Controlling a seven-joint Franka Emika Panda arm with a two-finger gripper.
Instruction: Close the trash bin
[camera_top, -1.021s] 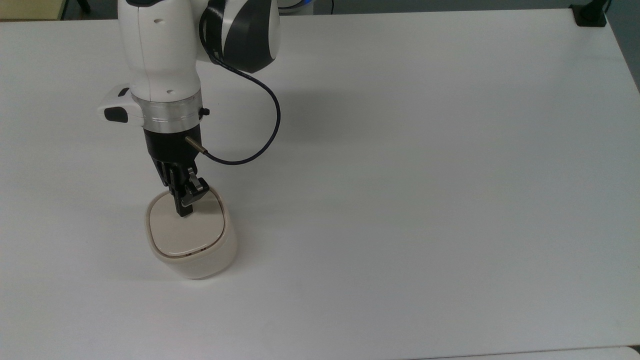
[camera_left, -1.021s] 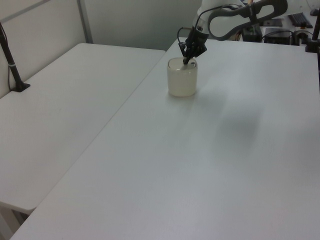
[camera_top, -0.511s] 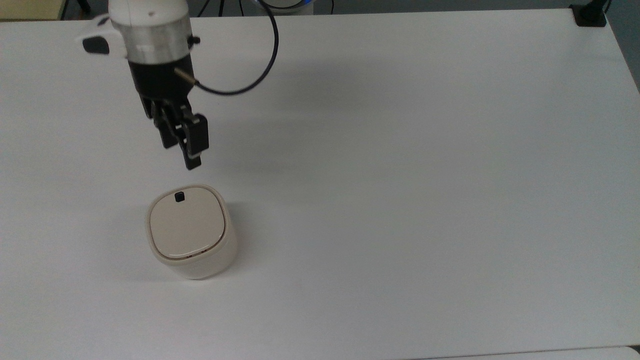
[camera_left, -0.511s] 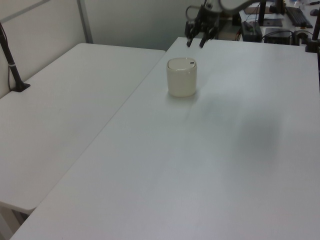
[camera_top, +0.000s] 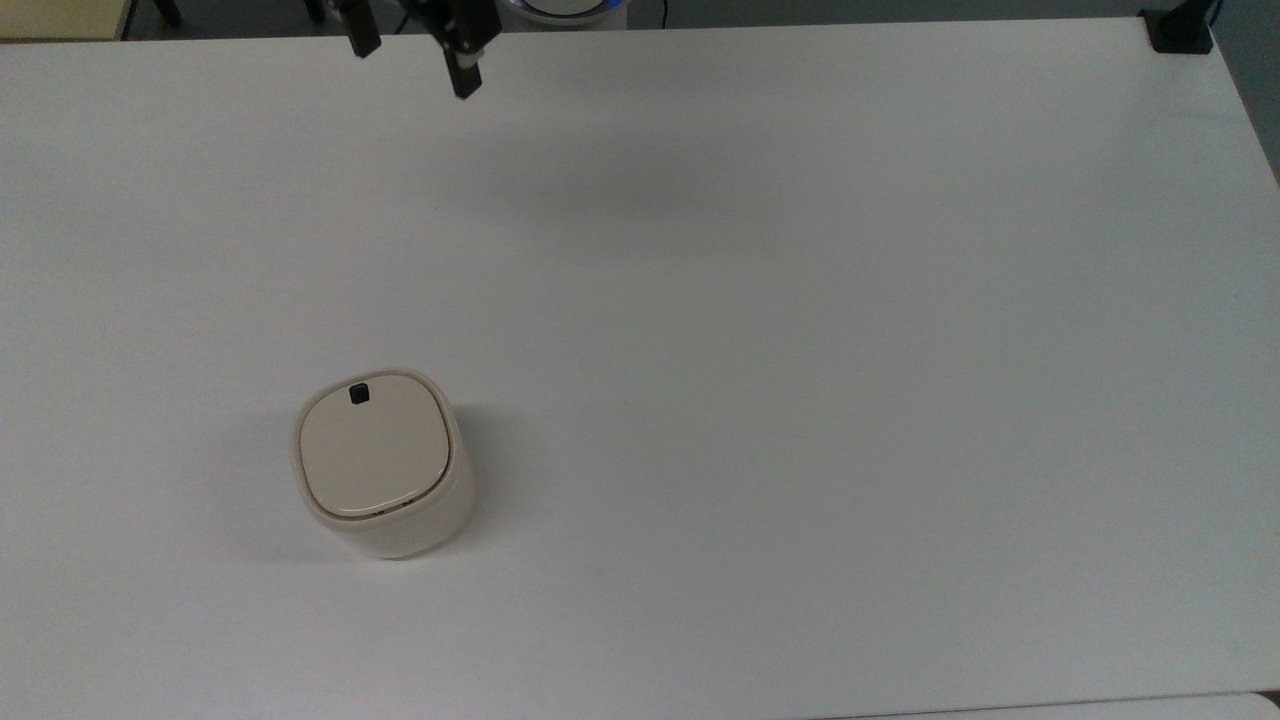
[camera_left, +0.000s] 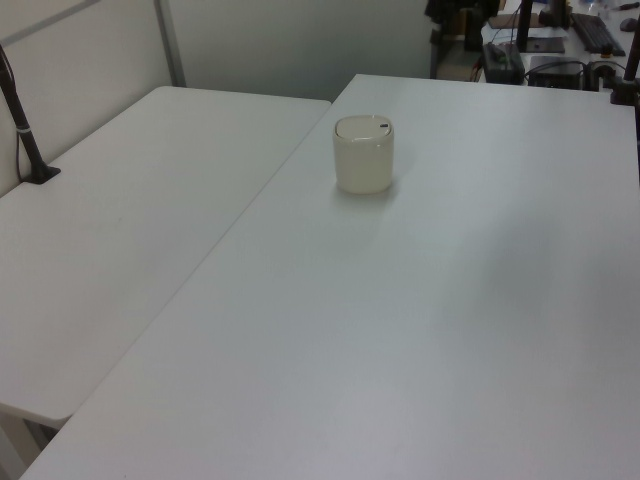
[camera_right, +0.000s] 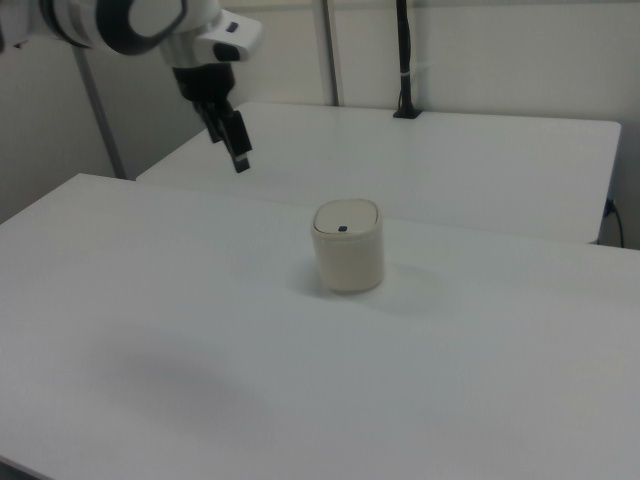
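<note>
White table: trash bin sitting lid-flat; our gripper hovering far off, fingers spread, empty. Risk: unlatched lid reopening.

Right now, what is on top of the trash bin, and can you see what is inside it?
The trash bin has its flat lid down, with a small black button. The closed lid covers the inside.

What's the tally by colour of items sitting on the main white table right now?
Cream-beige: 1, the small rounded-square cream-beige plastic trash bin with its flat lid down.
Black: 1, the black clamp mount at the table's corner on the top view's upper right.
Total: 2.
The black two-finger gripper hangs above the table's far edge, touching nothing, so it is not counted.
</note>
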